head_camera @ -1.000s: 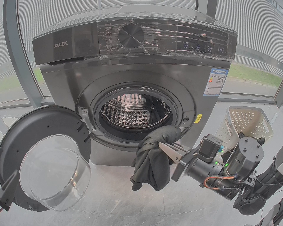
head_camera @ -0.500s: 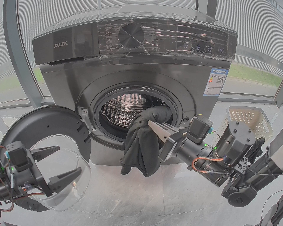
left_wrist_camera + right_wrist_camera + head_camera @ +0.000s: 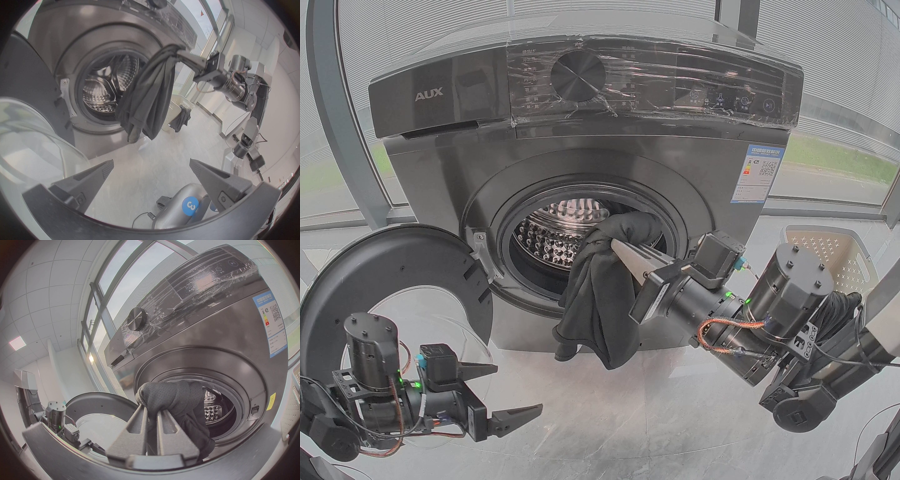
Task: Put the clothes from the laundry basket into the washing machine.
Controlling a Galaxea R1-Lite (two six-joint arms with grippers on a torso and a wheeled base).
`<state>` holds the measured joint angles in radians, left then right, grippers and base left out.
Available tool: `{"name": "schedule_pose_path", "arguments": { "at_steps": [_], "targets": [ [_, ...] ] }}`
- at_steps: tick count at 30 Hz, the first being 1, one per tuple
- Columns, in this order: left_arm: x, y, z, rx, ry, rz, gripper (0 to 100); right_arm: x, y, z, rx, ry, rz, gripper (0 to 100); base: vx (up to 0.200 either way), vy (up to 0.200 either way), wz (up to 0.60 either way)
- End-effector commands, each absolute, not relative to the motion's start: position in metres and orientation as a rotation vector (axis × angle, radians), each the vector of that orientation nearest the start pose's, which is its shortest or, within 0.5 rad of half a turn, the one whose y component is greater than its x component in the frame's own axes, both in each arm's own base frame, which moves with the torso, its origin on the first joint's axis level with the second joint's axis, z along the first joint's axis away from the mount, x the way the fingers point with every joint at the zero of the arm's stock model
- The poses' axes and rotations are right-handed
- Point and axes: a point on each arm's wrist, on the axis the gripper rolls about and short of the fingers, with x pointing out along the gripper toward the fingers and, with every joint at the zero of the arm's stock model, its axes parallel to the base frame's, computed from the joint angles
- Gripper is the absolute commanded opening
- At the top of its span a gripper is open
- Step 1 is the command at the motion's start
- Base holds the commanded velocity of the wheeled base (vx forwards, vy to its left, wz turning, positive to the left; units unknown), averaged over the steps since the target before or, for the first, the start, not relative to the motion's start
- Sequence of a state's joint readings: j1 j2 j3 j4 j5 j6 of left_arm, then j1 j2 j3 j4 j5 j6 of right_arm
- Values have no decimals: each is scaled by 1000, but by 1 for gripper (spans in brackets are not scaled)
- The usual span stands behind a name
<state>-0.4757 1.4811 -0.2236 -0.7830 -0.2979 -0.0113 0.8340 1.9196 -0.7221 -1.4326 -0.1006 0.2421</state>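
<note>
A dark grey garment (image 3: pixel 600 294) hangs from my right gripper (image 3: pixel 615 245), which is shut on its top fold right in front of the washing machine's round opening (image 3: pixel 584 240). The cloth drapes down over the lower rim of the opening, its hem above the floor. The right wrist view has the same garment (image 3: pixel 175 397) pinched between the fingers (image 3: pixel 137 426). My left gripper (image 3: pixel 512 390) stands open and empty low at the left, in front of the open door (image 3: pixel 394 275). The laundry basket (image 3: pixel 831 253) stands at the right of the machine, with another dark cloth (image 3: pixel 181 117) over its edge.
The machine's door (image 3: pixel 28 93) is swung out to the left, its glass bowl beside my left arm. Bare pale floor (image 3: pixel 625 412) lies in front of the machine. The steel drum (image 3: pixel 562 234) inside is visible behind the garment.
My right gripper carried the garment up and left, from below the opening's right rim to the mouth of the drum. My left gripper came into view and swung low toward the middle.
</note>
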Motion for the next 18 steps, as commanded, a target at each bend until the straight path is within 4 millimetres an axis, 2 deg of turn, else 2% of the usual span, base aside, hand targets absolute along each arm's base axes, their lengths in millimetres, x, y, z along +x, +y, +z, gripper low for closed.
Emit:
{"name": "schedule_pose_path", "arguments": {
  "at_steps": [1,7,11,17,18],
  "targets": [
    [179,-109,83,45,592,-786,100,231,247,169,338,-125,743,0,0,0,0],
    [200,-122,66,13,563,-778,100,231,248,167,337,-119,741,0,0,0,0],
    [203,-133,64,-74,548,-790,100,231,247,167,337,-118,730,0,0,0,0],
    [212,-139,60,-84,530,-776,100,231,247,167,340,-119,729,0,0,0,0],
    [219,-142,58,-86,507,-745,100,231,247,167,340,-119,729,0,0,0,0]
  ]
}}
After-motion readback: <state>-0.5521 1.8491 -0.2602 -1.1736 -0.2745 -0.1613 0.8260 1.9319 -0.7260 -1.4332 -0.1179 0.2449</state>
